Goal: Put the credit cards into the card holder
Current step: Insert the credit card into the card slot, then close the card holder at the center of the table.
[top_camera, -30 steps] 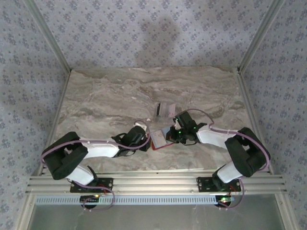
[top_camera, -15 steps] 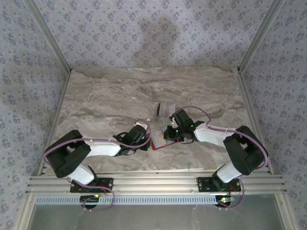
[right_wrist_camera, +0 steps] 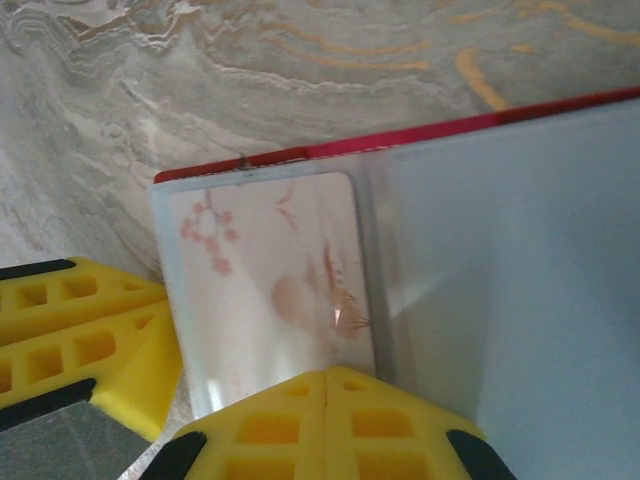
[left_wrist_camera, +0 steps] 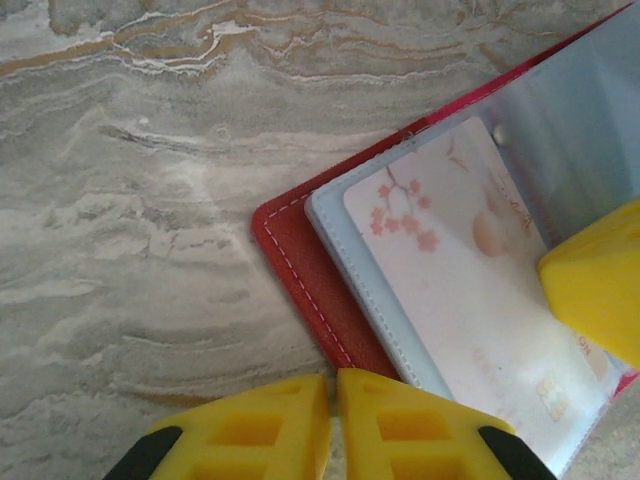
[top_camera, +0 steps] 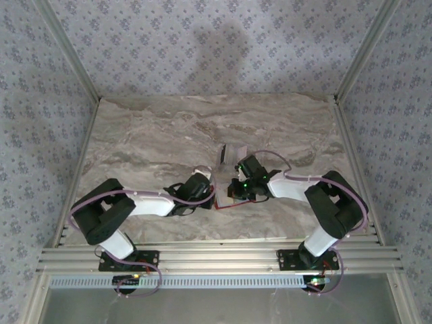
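— So, what's the right gripper (right_wrist_camera: 327, 398) doing?
— Its yellow fingertips are pressed together with no gap, low in its wrist view, over the face of a credit card (right_wrist_camera: 262, 270), near one long edge. Whether they nip that edge, I can't tell.
— And the left gripper (left_wrist_camera: 333, 412)?
— Closed as well. The tips meet at the bottom of its view, against the edge of the card holder (left_wrist_camera: 295, 265).
— What's the holder like?
— Red cover with pale stitching, lying open on the marble table (left_wrist_camera: 130, 200), with grey-blue clear pockets (right_wrist_camera: 500, 260) inside. The card sits within a pocket's outline at the holder's corner. It's pale pinkish, with pink blossom sprigs, a soft orange round shape and a small gold square near one end.
— Any lettering?
— A few faint reddish strokes, too blurred to read.
— And from above?
— It's all just below the middle of the frame, with the holder between the two grippers. Two loose cards (top_camera: 233, 154) lie just above, one pale and a dark one on its left.
— Anything changed since a second ago?
— The right gripper has slid leftward over the holder and hides most of its pale inside. The left elbow has swung right. The loose cards haven't moved.
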Tool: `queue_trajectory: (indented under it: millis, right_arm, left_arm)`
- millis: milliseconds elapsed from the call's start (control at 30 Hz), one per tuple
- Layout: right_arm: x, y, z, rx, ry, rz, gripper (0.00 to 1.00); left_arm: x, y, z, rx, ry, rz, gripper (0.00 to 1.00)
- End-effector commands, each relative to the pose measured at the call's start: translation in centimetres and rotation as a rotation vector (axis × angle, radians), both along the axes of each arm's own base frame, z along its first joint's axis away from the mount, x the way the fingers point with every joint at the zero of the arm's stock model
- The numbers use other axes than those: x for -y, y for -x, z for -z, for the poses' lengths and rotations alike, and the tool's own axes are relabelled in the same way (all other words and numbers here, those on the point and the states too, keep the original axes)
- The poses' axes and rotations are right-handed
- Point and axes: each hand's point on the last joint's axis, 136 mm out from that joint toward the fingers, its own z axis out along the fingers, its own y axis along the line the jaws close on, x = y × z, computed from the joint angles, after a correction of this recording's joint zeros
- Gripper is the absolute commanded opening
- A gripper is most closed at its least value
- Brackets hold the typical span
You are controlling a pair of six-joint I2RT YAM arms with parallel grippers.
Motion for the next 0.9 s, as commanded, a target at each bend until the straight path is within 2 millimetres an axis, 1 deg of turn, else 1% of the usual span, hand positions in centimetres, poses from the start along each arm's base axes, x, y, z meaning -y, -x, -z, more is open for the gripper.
queue_trajectory:
  millis: [0, 67, 100, 200, 267, 333, 367, 500, 567, 633, 667, 733, 867]
  right_arm:
    - [-2.4, 0.2, -0.9, -0.006, -0.061, -0.042, 0.0]
    - [-2.0, 0.0, -1.0, 0.004, -0.039, -0.036, 0.0]
    - [-1.5, -0.1, -1.1, 0.016, -0.018, -0.025, 0.0]
    - [0.8, -0.5, -1.8, 0.058, 0.069, 0.027, 0.01]
    - [2.4, -0.8, -2.8, 0.103, 0.136, 0.061, 0.06]
    - [4.0, -0.9, -3.9, 0.146, 0.2, 0.09, 0.17]
    - [4.5, -1.0, -4.6, 0.172, 0.214, 0.102, 0.2]
    - [7.2, -1.2, -6.6, 0.249, 0.29, 0.166, 0.41]
    - [8.9, -1.1, -7.0, 0.265, 0.355, 0.209, 0.52]
    - [10.2, -1.2, -7.0, 0.286, 0.406, 0.224, 0.65]
    - [10.8, -1.3, -7.0, 0.297, 0.434, 0.239, 0.7]
    - [11.3, -1.5, -6.5, 0.302, 0.469, 0.246, 0.75]
    - [11.3, -2.1, -5.0, 0.297, 0.5, 0.246, 0.76]
  left_arm:
    - [1.1, 0.9, 2.6, -0.068, -0.003, 0.051, 0.14]
    - [1.0, 0.9, 2.6, -0.068, -0.007, 0.049, 0.14]
    - [0.9, 0.8, 2.6, -0.065, -0.009, 0.047, 0.14]
    - [0.4, 0.8, 2.4, -0.058, -0.013, 0.04, 0.14]
    - [0.2, 0.8, 2.3, -0.054, -0.013, 0.036, 0.14]
    - [0.0, 0.7, 2.3, -0.052, -0.012, 0.03, 0.14]
    - [-0.1, 0.7, 2.4, -0.053, -0.014, 0.031, 0.14]
    - [0.0, 0.8, 2.5, -0.057, -0.014, 0.035, 0.14]
    - [0.1, 0.8, 2.5, -0.059, -0.009, 0.037, 0.14]
    - [0.3, 0.8, 2.5, -0.063, -0.003, 0.041, 0.14]
    - [0.3, 0.9, 2.5, -0.064, -0.001, 0.043, 0.14]
    - [0.4, 0.8, 2.5, -0.067, 0.001, 0.044, 0.14]
    - [0.5, 0.9, 2.4, -0.072, 0.004, 0.045, 0.15]
